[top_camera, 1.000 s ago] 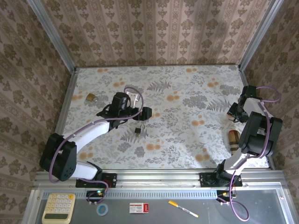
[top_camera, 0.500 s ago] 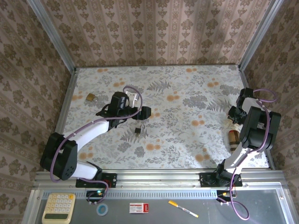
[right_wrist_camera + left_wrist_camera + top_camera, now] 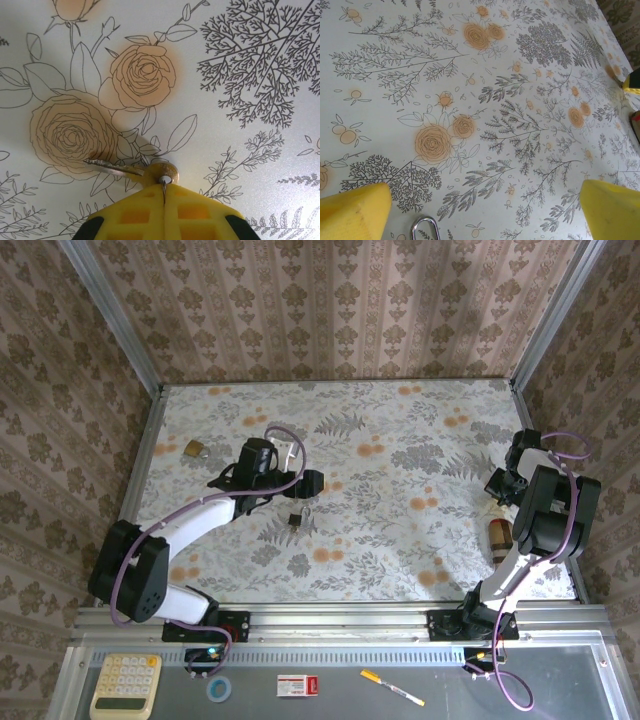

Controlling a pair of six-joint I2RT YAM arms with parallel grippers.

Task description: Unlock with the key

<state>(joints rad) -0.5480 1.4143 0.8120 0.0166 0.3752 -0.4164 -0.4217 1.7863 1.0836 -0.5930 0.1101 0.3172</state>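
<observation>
One padlock (image 3: 297,519) is small and black. This padlock lies left of the middle of the flowered bench (image 3: 400,540), just beside the left gripper (image 3: 485,207). That gripper's yellow fingers (image 3: 355,210) stand spread wide above the surface, touching nothing, and a thin silvery loop (image 3: 425,227) shows between them. The brass padlock (image 3: 195,449) sits well apart, toward the far left. At the right edge, the right gripper (image 3: 164,192) has its pads pressed together — the brass-headed key (image 3: 150,172) lies flat right at their tips. I cannot tell whether it is truly pinched.
</observation>
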